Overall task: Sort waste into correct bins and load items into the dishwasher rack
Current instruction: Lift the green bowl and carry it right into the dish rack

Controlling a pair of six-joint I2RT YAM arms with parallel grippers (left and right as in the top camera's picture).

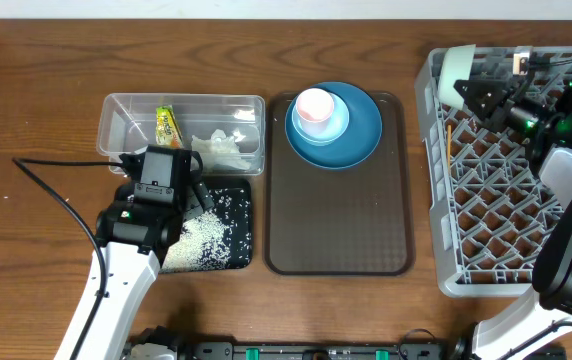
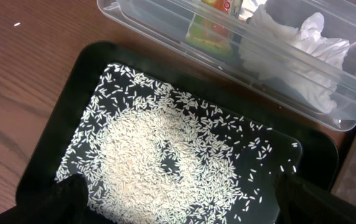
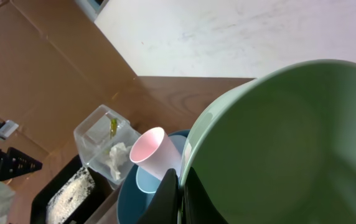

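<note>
My left gripper (image 1: 194, 195) is open and empty, just above loose white rice (image 2: 159, 162) heaped in the black tray (image 2: 72, 93). The clear container (image 1: 126, 115) behind it holds the yellow-green wrapper (image 1: 167, 126) and the white tissue (image 2: 296, 50). My right gripper (image 3: 179, 186) is shut on the rim of the mint-green bowl (image 3: 277, 143), held tilted over the far left corner of the grey rack (image 1: 486, 190). The pink cup (image 1: 314, 105) sits in the light blue bowl (image 1: 334, 125) on the dark blue plate (image 1: 366, 125). A thin wooden stick (image 1: 449, 140), maybe chopsticks, lies in the rack.
The plate stack stands at the far end of a brown serving tray (image 1: 336, 220) between the bins and the rack. A black cable (image 1: 56, 190) runs across the wooden table left of my left arm. My right arm covers the rack's right side.
</note>
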